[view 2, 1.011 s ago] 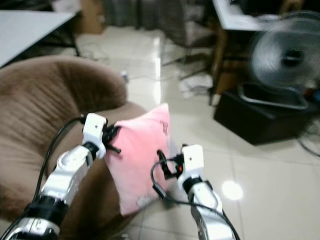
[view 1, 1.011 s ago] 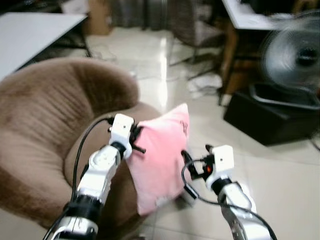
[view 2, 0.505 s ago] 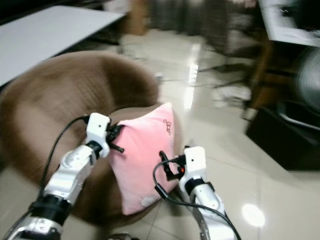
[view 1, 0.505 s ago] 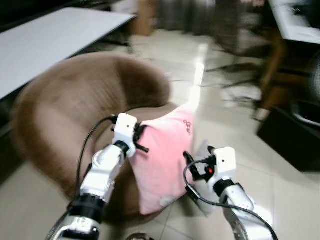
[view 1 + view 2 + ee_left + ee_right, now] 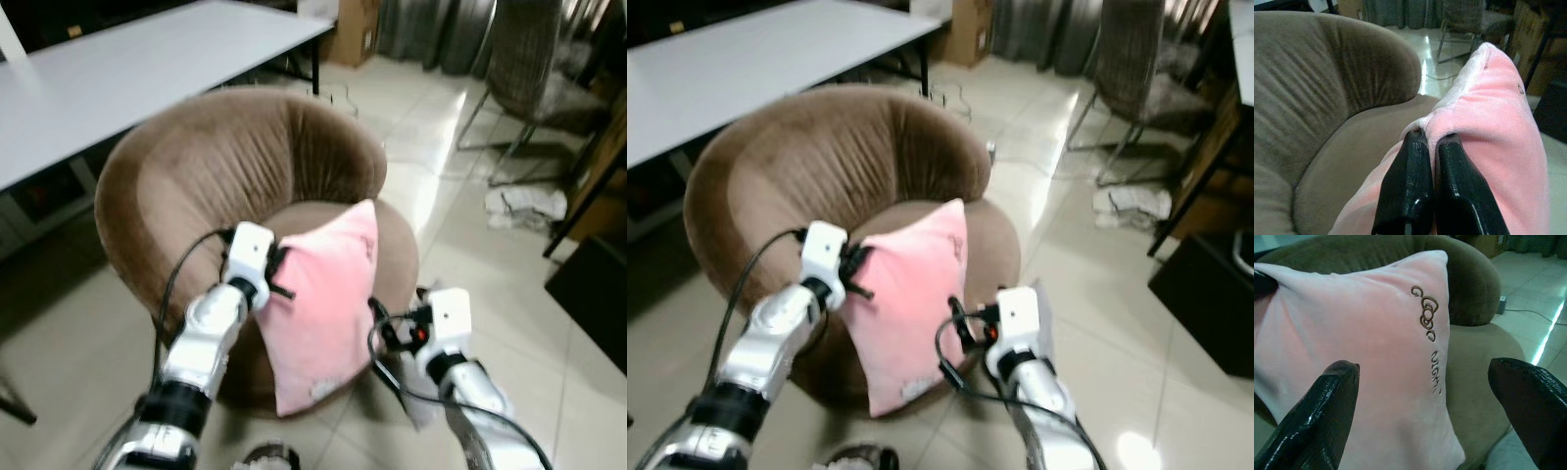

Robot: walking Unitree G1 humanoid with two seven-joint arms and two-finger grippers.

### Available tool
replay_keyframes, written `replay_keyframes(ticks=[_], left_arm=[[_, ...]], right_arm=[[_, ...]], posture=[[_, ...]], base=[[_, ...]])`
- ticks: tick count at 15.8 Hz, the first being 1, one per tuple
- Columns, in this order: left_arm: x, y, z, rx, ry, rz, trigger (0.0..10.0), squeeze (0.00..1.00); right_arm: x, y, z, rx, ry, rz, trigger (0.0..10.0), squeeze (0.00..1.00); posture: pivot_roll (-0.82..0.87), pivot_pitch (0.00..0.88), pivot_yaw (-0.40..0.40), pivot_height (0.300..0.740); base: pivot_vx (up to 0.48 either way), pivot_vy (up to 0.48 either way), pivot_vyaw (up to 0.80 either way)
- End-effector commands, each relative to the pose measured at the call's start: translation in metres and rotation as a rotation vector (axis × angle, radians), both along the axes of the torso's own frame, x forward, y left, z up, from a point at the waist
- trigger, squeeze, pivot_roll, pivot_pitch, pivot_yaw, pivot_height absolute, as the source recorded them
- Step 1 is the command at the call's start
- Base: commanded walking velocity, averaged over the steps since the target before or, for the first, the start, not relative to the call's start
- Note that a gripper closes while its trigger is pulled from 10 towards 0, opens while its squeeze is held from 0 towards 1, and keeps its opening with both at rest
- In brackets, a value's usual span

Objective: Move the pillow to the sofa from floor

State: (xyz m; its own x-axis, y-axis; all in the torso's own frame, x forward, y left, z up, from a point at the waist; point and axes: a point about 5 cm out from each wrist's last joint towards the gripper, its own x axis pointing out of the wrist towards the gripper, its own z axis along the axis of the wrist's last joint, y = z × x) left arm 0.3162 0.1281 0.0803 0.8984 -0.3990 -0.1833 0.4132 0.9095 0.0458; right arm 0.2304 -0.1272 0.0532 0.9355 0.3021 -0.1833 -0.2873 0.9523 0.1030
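Observation:
A pink pillow with brown embroidered writing hangs upright between my two arms, over the front of a round brown sofa chair. My left gripper is shut on the pillow's upper left edge, the fabric pinched between its black fingers. My right gripper stands open just beside the pillow's right face, its two fingers spread wide and holding nothing. The pillow's lower corner hangs past the seat's front edge.
A long white table stands behind and left of the sofa chair. Glossy tiled floor lies to the right, with a chair, a crumpled cloth and a dark box farther off. A cardboard box sits at the back.
The camera has swung so the sofa chair now sits centred ahead and the fan has left the picture. Both arms and the pillow have moved, with the hold unchanged.

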Motion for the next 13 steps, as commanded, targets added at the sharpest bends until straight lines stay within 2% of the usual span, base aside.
replay_keyframes(ticks=[1, 3, 5, 6, 7, 8, 9, 10, 11, 12, 13], left_arm=[[0.005, -0.003, 0.012, 0.001, -0.063, -0.006, 0.0, 0.00], [0.003, -0.005, 0.013, 0.007, -0.077, -0.018, 0.0, 0.00], [0.004, -0.007, 0.014, 0.002, -0.072, -0.021, 0.0, 0.00], [0.005, -0.007, 0.015, -0.001, -0.074, -0.016, 0.0, 0.00], [0.008, -0.003, 0.017, -0.041, -0.068, 0.028, 0.0, 0.00], [0.009, 0.009, 0.017, -0.121, -0.051, 0.118, 0.0, 0.00], [0.004, 0.022, 0.017, -0.157, -0.064, 0.172, 0.0, 0.00], [-0.001, 0.029, 0.016, -0.161, -0.077, 0.181, 0.0, 0.00], [-0.016, 0.047, 0.007, -0.148, -0.052, 0.203, 0.0, 0.00], [-0.029, 0.062, -0.007, -0.141, 0.022, 0.233, 0.0, 0.00], [-0.033, 0.066, -0.010, -0.127, 0.041, 0.241, 0.0, 0.00]], right_arm=[[0.000, -0.003, 0.002, -0.010, -0.006, 0.000, 10.0, 0.00], [-0.001, -0.003, -0.001, -0.008, 0.004, -0.012, 10.0, 0.00], [-0.003, -0.002, -0.003, -0.008, 0.013, -0.012, 10.0, 0.00], [-0.002, -0.002, 0.001, -0.016, -0.019, -0.029, 10.0, 0.00], [0.000, -0.006, 0.007, -0.017, -0.053, -0.077, 10.0, 0.00], [0.004, -0.011, 0.016, -0.004, -0.107, -0.121, 10.0, 0.00], [0.007, -0.016, 0.024, -0.012, -0.146, -0.156, 10.0, 0.00], [0.009, -0.018, 0.028, -0.013, -0.163, -0.169, 10.0, 0.00], [0.010, -0.021, 0.030, -0.019, -0.169, -0.172, 10.0, 0.00], [0.008, -0.025, 0.026, -0.031, -0.160, -0.178, 10.0, 0.00], [0.007, -0.025, 0.023, -0.035, -0.152, -0.176, 10.0, 0.00]], posture=[[0.01, 0.021, 0.048, 0.740], [0.00, 0.023, 0.050, 0.740], [0.00, 0.019, 0.055, 0.740], [0.00, 0.017, 0.057, 0.740], [0.00, 0.015, 0.060, 0.740], [0.00, 0.009, 0.062, 0.740], [-0.01, 0.006, 0.064, 0.740], [-0.01, 0.004, 0.066, 0.740], [-0.01, 0.000, 0.068, 0.740], [0.00, 0.000, 0.066, 0.740], [0.01, 0.000, 0.063, 0.740]], base=[[0.000, 0.000, 0.40], [0.000, 0.000, 0.20], [0.467, 0.000, 0.00], [0.469, 0.000, 0.00], [0.469, 0.000, 0.00], [0.469, 0.000, 0.00], [0.469, 0.000, 0.00], [0.469, 0.000, 0.00], [0.469, 0.000, 0.00], [0.465, 0.000, 0.00], [0.465, 0.000, 0.00]])
